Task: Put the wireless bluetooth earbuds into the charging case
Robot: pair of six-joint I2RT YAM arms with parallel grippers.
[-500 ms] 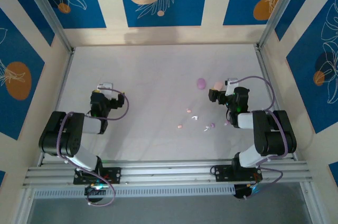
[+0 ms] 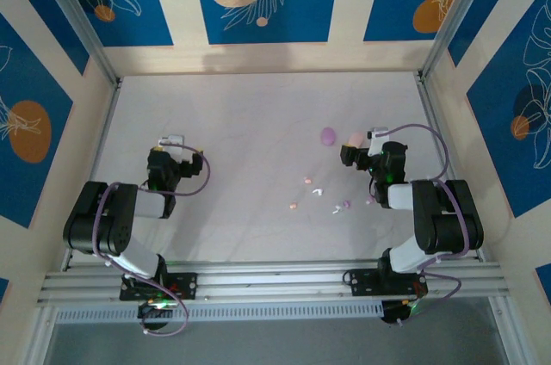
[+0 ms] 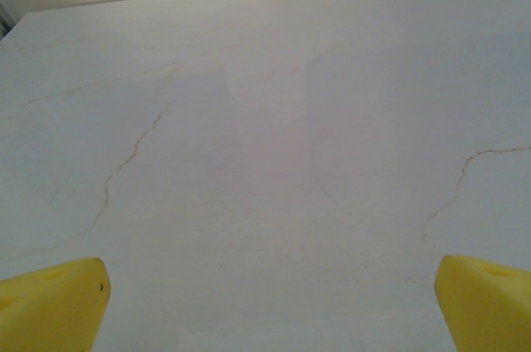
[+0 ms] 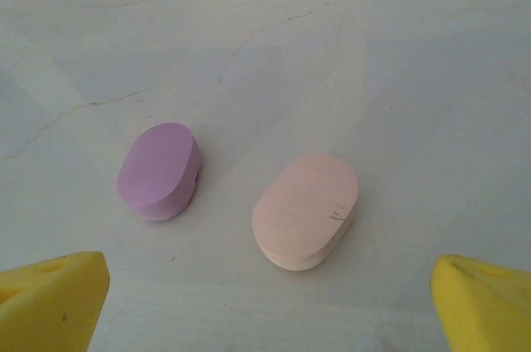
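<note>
Several tiny earbuds lie scattered on the pale table: a pink earbud [image 2: 307, 180], a white earbud [image 2: 317, 191], another pink earbud [image 2: 294, 207] and a purple earbud [image 2: 346, 204]. Beyond them lie a purple charging case [image 2: 328, 136] [image 4: 159, 171] and a peach charging case [image 2: 355, 139] [image 4: 307, 211], both with lids shut. My right gripper [image 2: 368, 141] [image 4: 267, 319] hangs open just short of the peach case, which lies ahead between its yellow fingertips [image 4: 485, 302]. My left gripper [image 2: 172, 143] [image 3: 270, 310] is open over bare table at the left.
Patterned blue and cream walls and aluminium posts [image 2: 435, 46] fence the table on three sides. The table's rail [image 2: 275, 279] carries both arm bases at the near edge. Bare marbled tabletop [image 3: 274, 161] stretches ahead of the left gripper.
</note>
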